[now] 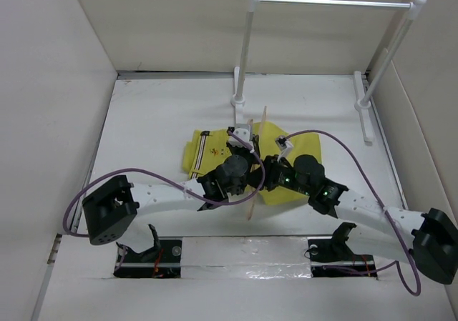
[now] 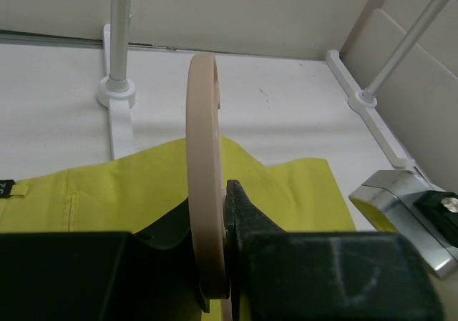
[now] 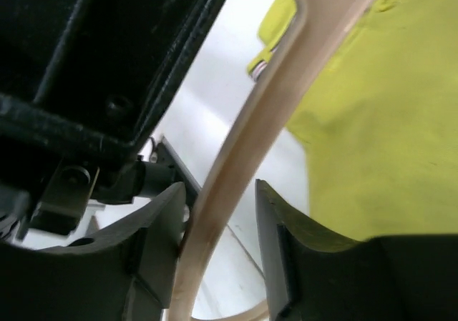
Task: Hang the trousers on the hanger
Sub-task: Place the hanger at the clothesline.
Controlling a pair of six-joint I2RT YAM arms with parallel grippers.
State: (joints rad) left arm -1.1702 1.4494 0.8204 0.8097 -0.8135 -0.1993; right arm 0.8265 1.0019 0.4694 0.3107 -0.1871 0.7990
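Observation:
The mustard-yellow trousers (image 1: 204, 153) lie flat on the white table, their striped waistband to the left. Over them the pale wooden hanger (image 1: 257, 156) stands on edge, nearly upright. My left gripper (image 1: 250, 167) is shut on it: in the left wrist view the hanger (image 2: 202, 142) is pinched between the two black fingers of the gripper (image 2: 216, 214), with the trousers (image 2: 136, 185) behind. My right gripper (image 1: 262, 179) stands open around the hanger's bar (image 3: 247, 142). One finger (image 3: 161, 228) touches the wood and the other stands apart from it, at the right gripper (image 3: 222, 210). Yellow cloth (image 3: 379, 121) fills the right side.
A white rail rack (image 1: 329, 2) stands at the back on two posts (image 1: 243, 56) with flat feet (image 1: 363, 117). Beige walls close in the table on the left, right and back. The right arm's silver camera block (image 2: 404, 206) shows beside the trousers.

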